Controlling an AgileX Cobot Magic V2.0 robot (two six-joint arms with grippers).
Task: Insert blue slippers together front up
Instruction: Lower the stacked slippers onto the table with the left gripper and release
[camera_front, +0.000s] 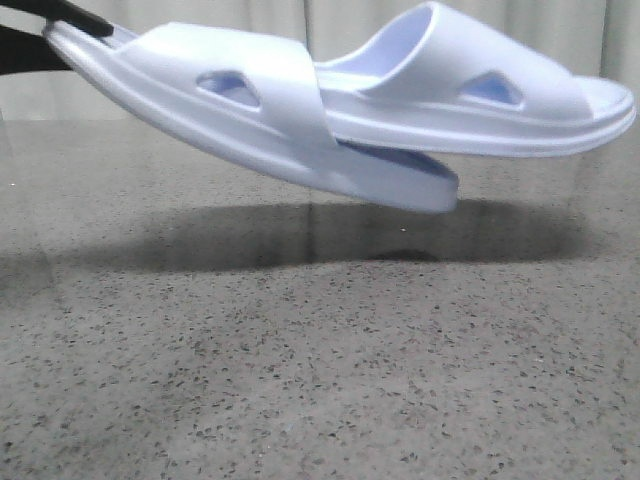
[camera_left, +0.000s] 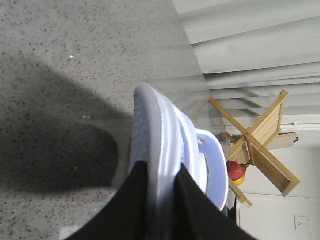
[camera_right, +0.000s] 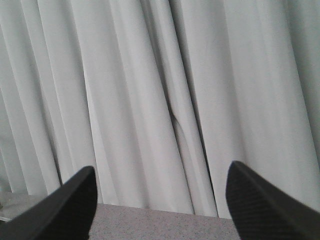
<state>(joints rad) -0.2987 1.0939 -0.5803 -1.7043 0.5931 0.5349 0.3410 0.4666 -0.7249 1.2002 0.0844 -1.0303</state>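
The two pale blue slippers hang nested above the table in the front view. The left slipper (camera_front: 190, 85) tilts down to the right. The second slipper (camera_front: 470, 85) is pushed under its wide strap, toe pointing right. My left gripper (camera_front: 75, 22) is shut on the toe end of the left slipper at the upper left. In the left wrist view the gripper (camera_left: 161, 172) clamps the thick sole edge of that slipper (camera_left: 162, 135), with the second slipper (camera_left: 212, 165) beside it. My right gripper (camera_right: 160, 200) is open and empty, facing the curtain; it does not show in the front view.
The grey speckled table (camera_front: 320, 380) lies below the slippers, with their shadow on it. A pale curtain (camera_right: 160, 90) hangs behind the table. A wooden folding rack (camera_left: 260, 145) and a red and yellow object (camera_left: 236, 171) stand beyond the table's edge.
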